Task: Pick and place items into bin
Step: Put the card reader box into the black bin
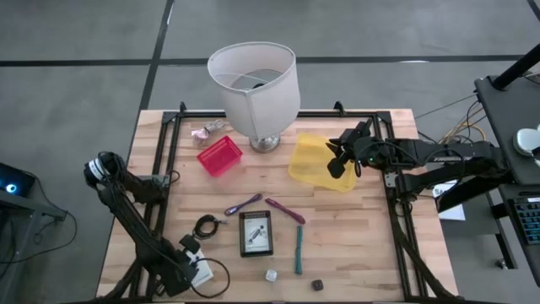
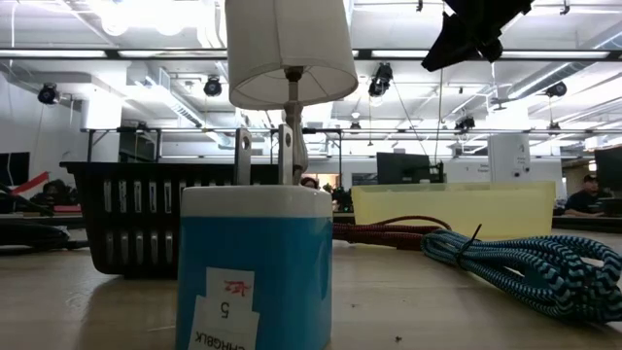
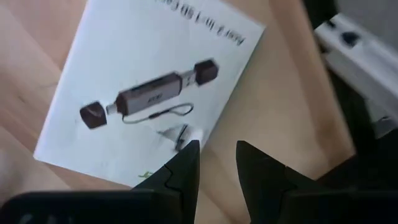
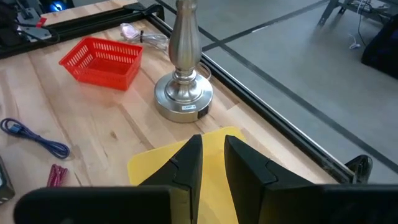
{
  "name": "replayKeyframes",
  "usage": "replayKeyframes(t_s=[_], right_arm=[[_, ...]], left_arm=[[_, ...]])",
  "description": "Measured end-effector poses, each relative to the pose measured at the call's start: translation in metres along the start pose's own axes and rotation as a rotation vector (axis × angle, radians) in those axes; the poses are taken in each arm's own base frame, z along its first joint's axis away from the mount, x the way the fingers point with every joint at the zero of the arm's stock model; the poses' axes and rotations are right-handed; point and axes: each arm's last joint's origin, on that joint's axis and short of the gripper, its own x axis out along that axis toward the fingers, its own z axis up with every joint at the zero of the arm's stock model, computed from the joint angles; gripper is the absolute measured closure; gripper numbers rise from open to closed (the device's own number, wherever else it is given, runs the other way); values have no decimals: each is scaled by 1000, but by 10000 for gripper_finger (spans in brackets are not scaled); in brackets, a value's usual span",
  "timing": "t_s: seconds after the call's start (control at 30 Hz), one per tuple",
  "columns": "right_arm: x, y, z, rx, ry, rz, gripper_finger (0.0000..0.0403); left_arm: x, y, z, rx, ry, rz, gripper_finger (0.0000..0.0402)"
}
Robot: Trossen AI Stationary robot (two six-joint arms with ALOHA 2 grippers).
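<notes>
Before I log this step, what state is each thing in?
left gripper: slightly open, empty, over the white card
right gripper: nearly shut, empty, above the yellow bin
red basket: upright, empty
lamp: standing upright
black coiled cable: coiled on table

My wooden desk (image 1: 354,245) carries a lamp (image 1: 256,89), a red basket (image 1: 219,156), a yellow bin (image 1: 316,160), a black coiled cable (image 1: 206,226), purple cables (image 1: 284,209), a teal cable (image 1: 299,250), printed cards (image 1: 256,233) and two small cubes (image 1: 272,275).
</notes>
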Motion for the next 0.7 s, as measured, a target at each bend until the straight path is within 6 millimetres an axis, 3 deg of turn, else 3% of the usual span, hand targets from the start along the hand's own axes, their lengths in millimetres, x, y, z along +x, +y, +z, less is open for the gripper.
replayKeyframes(t_s=[0.17, 0.47, 0.7], right_arm=[[3, 0, -5, -9, 13, -5, 346], [9, 0, -19, 19, 51, -20, 346], [9, 0, -19, 22, 47, -17, 346]], left_arm=[[8, 5, -6, 9, 13, 16, 313], [15, 4, -2, 176, -67, -18, 313], [27, 8, -6, 216, -29, -4, 313]])
